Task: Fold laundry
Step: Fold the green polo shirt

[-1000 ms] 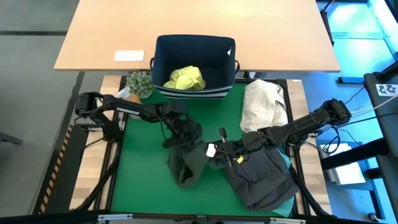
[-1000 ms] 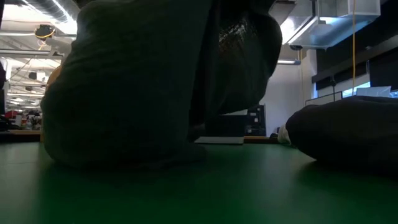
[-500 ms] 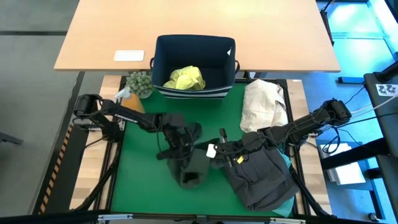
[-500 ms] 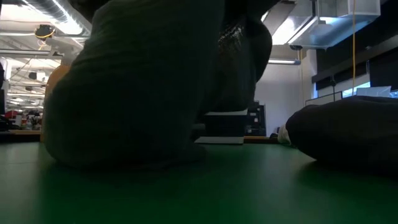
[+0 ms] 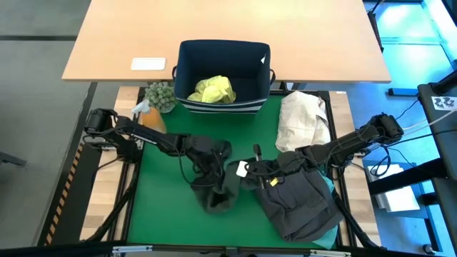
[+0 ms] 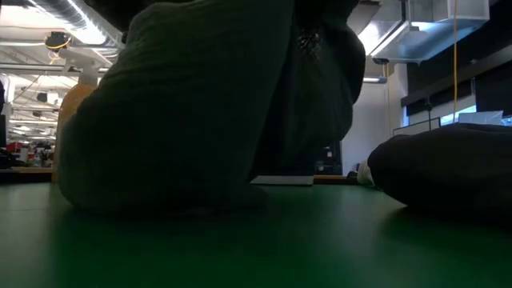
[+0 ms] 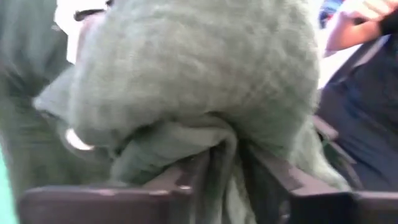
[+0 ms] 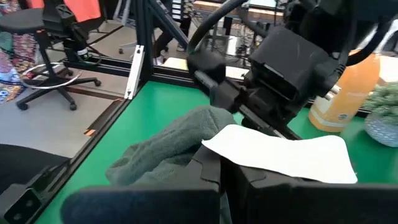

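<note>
A dark olive garment [image 5: 218,193] lies bunched mid-table on the green mat [image 5: 161,207] and fills the low view [image 6: 176,112]. My left gripper [image 5: 213,164] reaches in from the left and is closing on its upper part. My right gripper [image 5: 247,171] comes from the right and is shut at the garment's right edge, beside a white label [image 5: 241,170]. A charcoal garment [image 5: 300,203] lies heaped under the right arm. A yellow-green shirt [image 5: 212,90] sits in the navy bin [image 5: 187,57]. My left gripper is closing on a bunched fold of the olive garment [image 7: 217,134] between its two fingers [image 7: 186,180]; several layers bulge above them. It comes slanting down from the table's left. The cloth hangs below, its lower part on the mat. My right gripper is shut at the garment's edge [image 8: 186,146] where the white label [image 8: 280,152] is. The label lies over the fingertips and hides the place of contact. It reaches in nearly level from the table's right. The cloth runs slack toward the left gripper.
A cream cloth bundle [image 5: 303,118] lies at the back right of the mat. A small plant [image 5: 161,95] and an orange bottle [image 5: 151,114] stand at the back left. The wooden table beyond holds a white card [image 5: 148,63]. Bare mat lies at the front left.
My left gripper has swung toward the table's near edge and toward the right gripper, rolling as it went. The olive garment has bunched up shorter beneath it. My right gripper has kept still.
</note>
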Available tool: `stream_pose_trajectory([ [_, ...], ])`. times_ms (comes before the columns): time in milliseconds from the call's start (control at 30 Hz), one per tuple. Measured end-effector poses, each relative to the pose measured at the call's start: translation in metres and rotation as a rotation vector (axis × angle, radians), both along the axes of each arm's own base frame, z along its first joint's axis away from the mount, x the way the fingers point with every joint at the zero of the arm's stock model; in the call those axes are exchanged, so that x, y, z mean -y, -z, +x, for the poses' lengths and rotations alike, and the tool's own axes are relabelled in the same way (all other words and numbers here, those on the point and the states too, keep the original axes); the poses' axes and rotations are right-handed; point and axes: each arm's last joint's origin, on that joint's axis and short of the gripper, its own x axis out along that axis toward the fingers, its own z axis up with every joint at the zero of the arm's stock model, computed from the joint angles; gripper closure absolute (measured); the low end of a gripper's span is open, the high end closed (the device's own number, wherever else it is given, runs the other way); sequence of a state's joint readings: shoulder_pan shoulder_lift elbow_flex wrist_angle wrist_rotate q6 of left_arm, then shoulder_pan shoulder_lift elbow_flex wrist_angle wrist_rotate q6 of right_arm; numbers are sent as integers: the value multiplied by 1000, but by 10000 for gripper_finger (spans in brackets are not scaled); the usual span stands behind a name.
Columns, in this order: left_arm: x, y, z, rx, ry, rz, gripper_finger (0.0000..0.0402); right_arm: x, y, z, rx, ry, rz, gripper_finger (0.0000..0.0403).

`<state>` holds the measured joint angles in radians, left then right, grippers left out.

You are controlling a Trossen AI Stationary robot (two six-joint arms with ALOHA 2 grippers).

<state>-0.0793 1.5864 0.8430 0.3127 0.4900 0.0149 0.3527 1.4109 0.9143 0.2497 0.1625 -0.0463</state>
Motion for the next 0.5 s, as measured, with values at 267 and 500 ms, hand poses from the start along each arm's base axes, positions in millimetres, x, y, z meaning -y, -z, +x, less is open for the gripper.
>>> stream_pose_trajectory([
  [267,0,-27,11,81,-1,95,396,-1,-19,4,67,16,-56,401],
  [500,-1,-88,9,35,-107,298,399,2,-49,7,51,128,-125,401],
])
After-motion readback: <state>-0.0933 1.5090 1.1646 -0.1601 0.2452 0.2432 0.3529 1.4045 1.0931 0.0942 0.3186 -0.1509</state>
